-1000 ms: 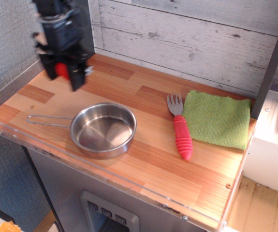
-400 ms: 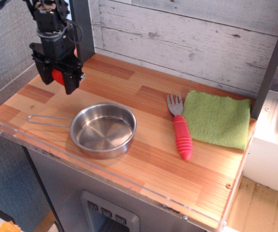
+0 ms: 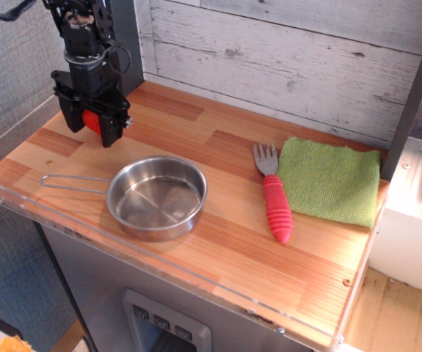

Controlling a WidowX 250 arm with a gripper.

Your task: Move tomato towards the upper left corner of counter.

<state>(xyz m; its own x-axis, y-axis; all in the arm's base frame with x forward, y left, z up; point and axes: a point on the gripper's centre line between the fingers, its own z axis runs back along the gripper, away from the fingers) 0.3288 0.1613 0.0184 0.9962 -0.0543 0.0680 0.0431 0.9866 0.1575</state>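
The tomato [image 3: 89,119] is a small glossy red toy fruit, seen only as a red patch between my gripper's black fingers. My gripper [image 3: 89,126] is shut on it and holds it low over the upper left part of the counter [image 3: 225,242], a light wooden top of tan and reddish-brown planks. I cannot tell whether the tomato touches the counter. Its green top is hidden by the gripper.
A steel pan [image 3: 156,196] with a thin wire handle sits front left of centre. A grey fork with a pink-red ribbed handle [image 3: 276,209] lies beside a green cloth [image 3: 330,180] at the right. A clear acrylic rim [image 3: 144,253] edges the front. A whitewashed plank wall [image 3: 284,59] stands behind.
My gripper has come down with the tomato and settled lower over the counter's upper left area; the last half second shows only a small drop.
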